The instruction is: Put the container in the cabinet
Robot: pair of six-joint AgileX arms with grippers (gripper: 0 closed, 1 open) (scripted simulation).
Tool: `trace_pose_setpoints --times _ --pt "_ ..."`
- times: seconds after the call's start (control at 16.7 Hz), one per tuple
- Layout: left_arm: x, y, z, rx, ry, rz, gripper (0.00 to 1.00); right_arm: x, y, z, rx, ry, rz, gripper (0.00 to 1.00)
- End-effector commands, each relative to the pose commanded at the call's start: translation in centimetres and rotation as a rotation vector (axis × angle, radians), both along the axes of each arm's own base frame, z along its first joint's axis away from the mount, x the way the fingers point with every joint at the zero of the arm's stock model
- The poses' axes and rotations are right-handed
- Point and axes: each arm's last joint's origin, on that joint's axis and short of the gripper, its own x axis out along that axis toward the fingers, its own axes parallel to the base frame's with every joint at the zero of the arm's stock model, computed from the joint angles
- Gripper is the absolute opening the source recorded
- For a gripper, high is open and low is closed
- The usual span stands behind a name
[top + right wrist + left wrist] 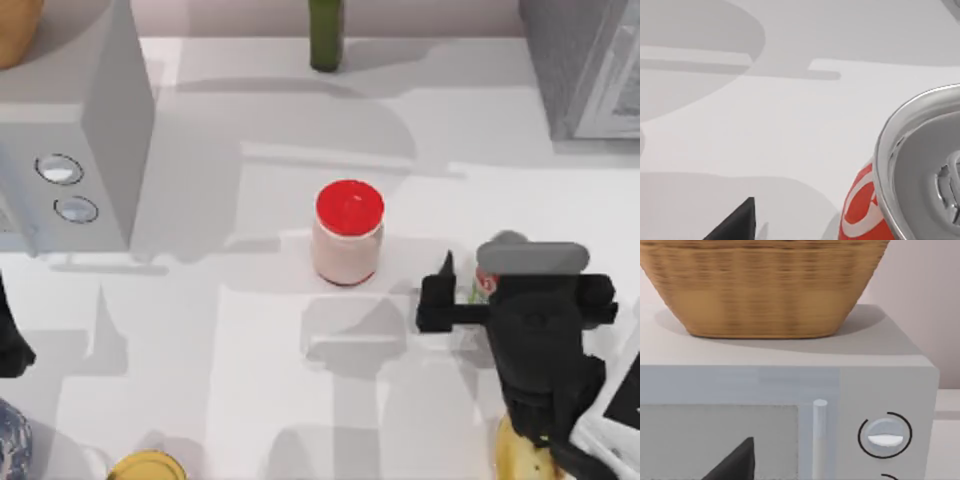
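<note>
Top view: a white table (260,380) seen from above. At the lower right of the frame, the right gripper (470,290) hangs over a small drink can (484,284), of which only a sliver of red and green shows past the black wrist. One dark fingertip (447,266) stands just to the can's left. I cannot tell whether the fingers are spread or clenched on the can. At the centre stands a pale pink jar with a red lid (348,234), near the can but apart from it. The grey cabinet with its paler framed door (590,65) fills the upper right corner, well apart from the can. At the upper left is a grey microwave with two round knobs (70,140). A green bottle (325,32) stands at the top centre. The left arm (10,340) is parked at the left edge.

Left wrist view: the microwave's front, with its upright handle (819,437) and a silvery knob (885,435) at the lower right, and a wicker basket (760,287) sitting on top. A dark fingertip (735,462) shows at the bottom; the left fingers' state cannot be told.

Right wrist view: the can's silver top and red band with white lettering (910,185) sit at the lower right, close below the camera, upright on the table. A dark fingertip (732,222) shows at the lower left.

The step in hand appears to be the approach and grasp of the can. Next, the gripper likely needs to close firmly around it, lift, and carry it toward the cabinet.
</note>
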Motion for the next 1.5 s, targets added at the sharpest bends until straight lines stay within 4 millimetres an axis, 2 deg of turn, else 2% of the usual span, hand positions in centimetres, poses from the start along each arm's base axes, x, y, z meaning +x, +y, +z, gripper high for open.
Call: trace_pose_setpoints --times 0.24,1.02,1.5 --pt "0.00 0.00 0.00 0.000 0.000 0.000 1.00 -0.01 0.01 -0.01 0.000 0.000 -0.001 1.00" --pt "0.00 0.00 0.00 0.000 0.000 0.000 1.00 -0.01 0.01 -0.01 0.000 0.000 -0.001 0.02" --pt "0.00 0.00 0.00 0.000 0.000 0.000 1.00 -0.01 0.01 -0.01 0.000 0.000 -0.001 0.00"
